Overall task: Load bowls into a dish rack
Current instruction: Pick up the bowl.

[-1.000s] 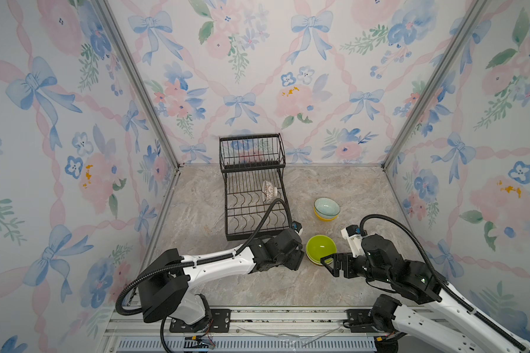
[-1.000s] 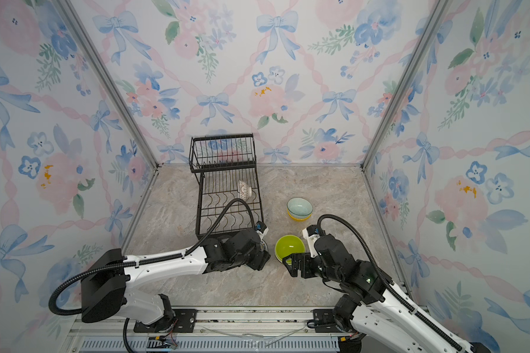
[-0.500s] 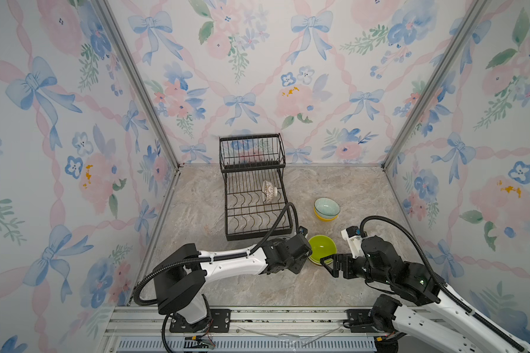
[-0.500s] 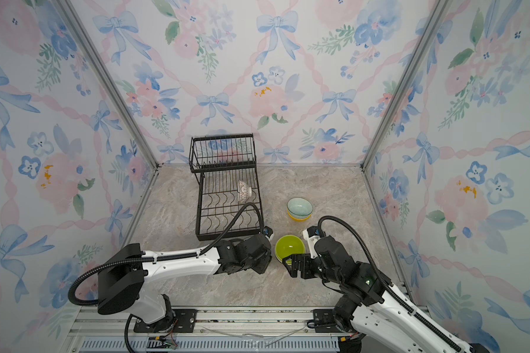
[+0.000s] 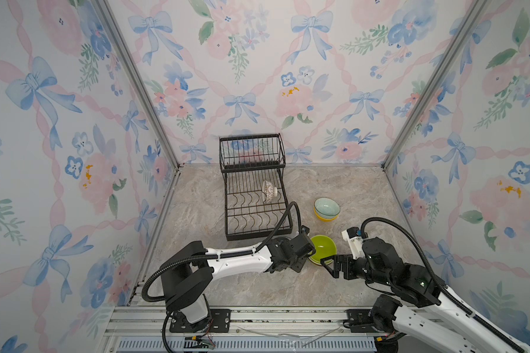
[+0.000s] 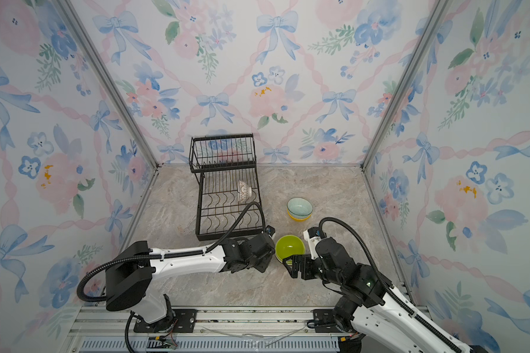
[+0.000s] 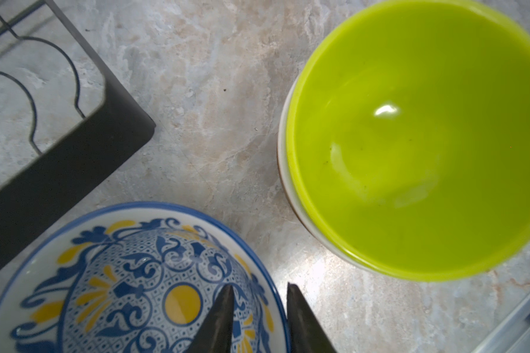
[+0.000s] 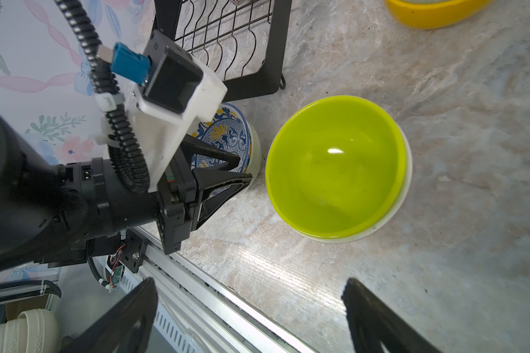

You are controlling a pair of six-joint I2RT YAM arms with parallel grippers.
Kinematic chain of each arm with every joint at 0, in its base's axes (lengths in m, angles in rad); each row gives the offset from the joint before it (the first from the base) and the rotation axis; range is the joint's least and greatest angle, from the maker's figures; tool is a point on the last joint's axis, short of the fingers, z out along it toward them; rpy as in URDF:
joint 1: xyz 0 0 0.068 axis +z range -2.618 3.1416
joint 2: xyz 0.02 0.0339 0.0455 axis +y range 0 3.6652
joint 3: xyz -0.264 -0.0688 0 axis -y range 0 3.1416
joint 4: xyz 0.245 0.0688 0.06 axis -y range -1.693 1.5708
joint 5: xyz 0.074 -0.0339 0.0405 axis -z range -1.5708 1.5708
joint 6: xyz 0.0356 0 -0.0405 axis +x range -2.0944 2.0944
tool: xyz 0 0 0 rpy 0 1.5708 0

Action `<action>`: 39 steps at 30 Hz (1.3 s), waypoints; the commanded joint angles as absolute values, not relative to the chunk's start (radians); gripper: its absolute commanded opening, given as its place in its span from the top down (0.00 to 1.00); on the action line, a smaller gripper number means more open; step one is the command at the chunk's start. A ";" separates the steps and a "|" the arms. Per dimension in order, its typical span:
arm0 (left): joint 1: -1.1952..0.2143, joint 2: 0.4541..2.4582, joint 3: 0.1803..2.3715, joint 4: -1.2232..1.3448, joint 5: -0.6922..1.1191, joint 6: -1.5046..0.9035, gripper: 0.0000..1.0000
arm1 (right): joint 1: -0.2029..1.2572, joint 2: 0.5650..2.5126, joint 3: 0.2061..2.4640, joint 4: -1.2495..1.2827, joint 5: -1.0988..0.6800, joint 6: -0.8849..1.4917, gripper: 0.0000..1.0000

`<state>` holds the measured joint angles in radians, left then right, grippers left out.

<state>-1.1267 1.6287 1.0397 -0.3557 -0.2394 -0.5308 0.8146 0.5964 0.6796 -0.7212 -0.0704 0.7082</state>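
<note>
A blue-and-yellow patterned bowl [image 7: 135,275] stands on the table by the dish rack's [image 5: 227,211] near corner. My left gripper [image 7: 259,285] is closing on its rim, one finger inside and one outside; the right wrist view shows the same pose [image 8: 245,171]. In both top views the left wrist hides this bowl. Beside it a lime green bowl [image 5: 323,249] [image 8: 334,168] is nested in a white bowl [image 8: 407,183]. My right gripper [image 8: 251,284] [image 5: 328,262] hangs open just short of that stack, holding nothing. A white lattice bowl [image 5: 268,191] stands on edge in the rack's lower tray.
A pale teal bowl [image 5: 326,207] sits inside a yellow bowl [image 8: 426,15] right of the rack [image 6: 200,214]. An aluminium rail [image 5: 257,314] runs along the table's front edge, close behind both grippers. Papered walls close in the left, right and back.
The left arm has reached further right and come down over the patterned bowl, and its jaws have narrowed around the rim. The right arm has barely moved.
</note>
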 commanded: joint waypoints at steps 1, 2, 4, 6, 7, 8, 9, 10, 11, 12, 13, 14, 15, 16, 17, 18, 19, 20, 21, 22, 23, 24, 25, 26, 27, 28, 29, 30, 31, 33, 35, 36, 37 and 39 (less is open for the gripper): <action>-1.129 1.637 1.060 -0.389 -0.264 -0.523 0.76 | 0.830 0.590 0.664 -0.698 -0.057 0.716 0.04; -1.128 1.633 1.061 -0.390 -0.264 -0.523 0.78 | 0.830 0.589 0.661 -0.694 -0.060 0.716 0.04; -1.129 1.627 1.059 -0.391 -0.267 -0.524 0.81 | 0.830 0.592 0.658 -0.688 -0.061 0.716 0.04; -1.129 1.623 1.060 -0.396 -0.270 -0.525 0.84 | 0.830 0.594 0.657 -0.686 -0.063 0.716 0.04; -1.129 1.621 1.061 -0.399 -0.271 -0.526 0.86 | 0.830 0.595 0.658 -0.686 -0.063 0.716 0.04; -1.129 1.619 1.059 -0.400 -0.274 -0.526 0.88 | 0.831 0.594 0.655 -0.686 -0.063 0.716 0.04; -1.128 1.616 1.059 -0.403 -0.278 -0.528 0.89 | 0.830 0.594 0.654 -0.684 -0.063 0.715 0.04; -1.129 1.615 1.059 -0.408 -0.279 -0.529 0.90 | 0.829 0.592 0.653 -0.681 -0.063 0.716 0.04; -1.129 1.613 1.060 -0.409 -0.284 -0.531 0.92 | 0.830 0.591 0.650 -0.680 -0.063 0.715 0.04; -1.128 1.611 1.061 -0.410 -0.286 -0.531 0.93 | 0.831 0.591 0.649 -0.678 -0.062 0.715 0.04; -1.129 1.608 1.060 -0.414 -0.290 -0.532 0.94 | 0.829 0.590 0.647 -0.676 -0.061 0.716 0.04; -1.129 1.605 1.060 -0.415 -0.293 -0.532 0.94 | 0.829 0.592 0.647 -0.673 -0.061 0.716 0.04; -1.128 1.602 1.060 -0.418 -0.296 -0.534 0.95 | 0.830 0.594 0.647 -0.671 -0.061 0.715 0.04; -1.128 1.599 1.062 -0.419 -0.298 -0.534 0.96 | 0.830 0.596 0.646 -0.667 -0.064 0.715 0.04; -1.128 1.594 1.062 -0.418 -0.298 -0.534 0.97 | 0.830 0.599 0.647 -0.663 -0.063 0.715 0.04; -1.129 1.592 1.062 -0.419 -0.299 -0.535 0.99 | 0.830 0.601 0.647 -0.659 -0.063 0.715 0.04; -1.129 1.588 1.064 -0.419 -0.298 -0.537 1.00 | 0.829 0.605 0.649 -0.656 -0.065 0.714 0.04; -1.129 1.585 1.063 -0.418 -0.295 -0.540 1.00 | 0.829 0.609 0.652 -0.653 -0.067 0.712 0.04; -1.129 1.583 1.063 -0.419 -0.295 -0.541 1.00 | 0.829 0.612 0.653 -0.651 -0.067 0.713 0.04; -1.128 1.580 1.062 -0.420 -0.296 -0.544 1.00 | 0.829 0.614 0.653 -0.649 -0.066 0.713 0.04; -1.129 1.579 1.062 -0.419 -0.299 -0.544 1.00 | 0.830 0.616 0.654 -0.645 -0.067 0.711 0.04; -1.128 1.576 1.061 -0.420 -0.302 -0.545 1.00 | 0.830 0.618 0.653 -0.642 -0.067 0.712 0.04; -1.129 1.576 1.063 -0.423 -0.308 -0.546 1.00 | 0.830 0.620 0.651 -0.639 -0.067 0.713 0.04; -1.130 1.576 1.065 -0.426 -0.315 -0.547 1.00 | 0.829 0.621 0.651 -0.637 -0.068 0.713 0.04; -1.134 1.576 1.068 -0.429 -0.323 -0.546 1.00 | 0.831 0.621 0.649 -0.635 -0.069 0.713 0.04; -1.141 1.579 1.073 -0.433 -0.336 -0.546 1.00 | 0.830 0.621 0.646 -0.633 -0.069 0.714 0.04; -1.147 1.581 1.079 -0.438 -0.348 -0.545 1.00 | 0.830 0.621 0.643 -0.630 -0.069 0.714 0.04; -1.152 1.587 1.087 -0.444 -0.358 -0.545 1.00 | 0.829 0.621 0.642 -0.628 -0.069 0.714 0.04; -1.161 1.596 1.097 -0.448 -0.369 -0.545 1.00 | 0.830 0.621 0.638 -0.625 -0.068 0.713 0.04; -1.178 1.616 1.120 -0.467 -0.393 -0.545 1.00 | 0.829 0.622 0.634 -0.619 -0.068 0.715 0.04; -1.200 1.644 1.150 -0.490 -0.423 -0.549 1.00 | 0.830 0.621 0.631 -0.617 -0.069 0.716 0.04; -1.207 1.655 1.161 -0.499 -0.432 -0.552 1.00 | 0.831 0.620 0.630 -0.617 -0.071 0.716 0.04; -1.214 1.666 1.171 -0.504 -0.440 -0.556 1.00 | 0.829 0.617 0.629 -0.617 -0.069 0.716 0.04; -1.226 1.682 1.185 -0.511 -0.461 -0.564 1.00 | 0.830 0.609 0.623 -0.617 -0.069 0.716 0.04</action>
